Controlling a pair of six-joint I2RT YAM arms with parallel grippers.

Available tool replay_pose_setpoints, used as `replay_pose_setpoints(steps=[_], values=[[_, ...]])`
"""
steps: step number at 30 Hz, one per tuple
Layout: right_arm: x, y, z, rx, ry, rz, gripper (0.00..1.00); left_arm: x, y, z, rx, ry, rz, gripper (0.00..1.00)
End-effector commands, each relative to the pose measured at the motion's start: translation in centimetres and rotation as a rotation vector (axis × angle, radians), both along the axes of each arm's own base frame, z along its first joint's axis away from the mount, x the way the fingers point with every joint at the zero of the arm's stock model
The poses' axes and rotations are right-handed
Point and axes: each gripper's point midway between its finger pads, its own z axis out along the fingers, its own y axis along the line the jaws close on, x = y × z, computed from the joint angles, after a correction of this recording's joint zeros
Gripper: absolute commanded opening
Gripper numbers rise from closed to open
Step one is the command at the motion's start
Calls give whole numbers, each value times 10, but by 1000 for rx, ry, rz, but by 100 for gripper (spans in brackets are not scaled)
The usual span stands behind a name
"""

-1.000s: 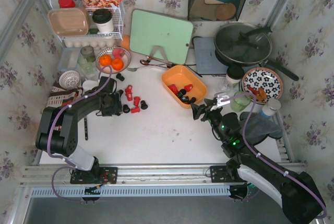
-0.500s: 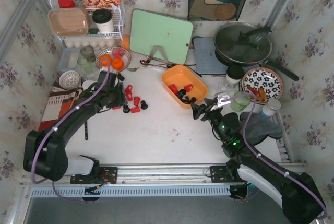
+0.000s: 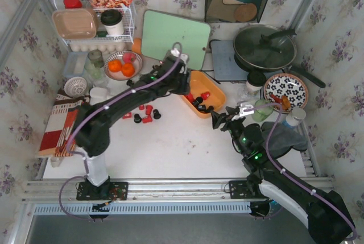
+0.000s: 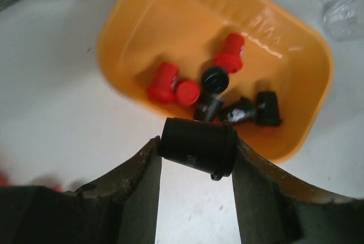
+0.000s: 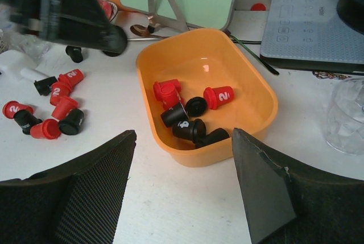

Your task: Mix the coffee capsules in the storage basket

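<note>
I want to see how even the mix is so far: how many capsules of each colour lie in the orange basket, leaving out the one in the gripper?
Red capsules: 3
Black capsules: 4
Total in the storage basket: 7
Left out: 1 black capsule held by the left gripper.

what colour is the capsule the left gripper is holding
The capsule is black; the left wrist view shows it best.

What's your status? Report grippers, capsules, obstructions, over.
Left gripper shut on black tapered coffee capsule at shallow orange plastic basket's rim. Right gripper open, empty. Three red, four black capsules inside; more loose on white table. Nothing blocking.
</note>
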Motion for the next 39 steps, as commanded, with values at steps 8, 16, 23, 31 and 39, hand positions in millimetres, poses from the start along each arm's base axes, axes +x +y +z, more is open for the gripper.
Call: replay_pose_setpoints(steps=[8, 16, 23, 31, 39], values=[[2, -2, 0, 6, -5, -21, 76, 35, -89, -52, -73, 23, -109, 54], [3, -2, -2, 2, 1, -17, 76, 30, -81, -24, -124, -44, -85, 72], [2, -2, -1, 2, -2, -20, 76, 5, -19, -2, -55, -88, 57, 69], [2, -2, 0, 2, -5, -15, 76, -42, 69, -43, 180, -1, 173, 68], [3, 2, -3, -8, 8, 1, 76, -74, 137, -65, 253, 72, 304, 68]])
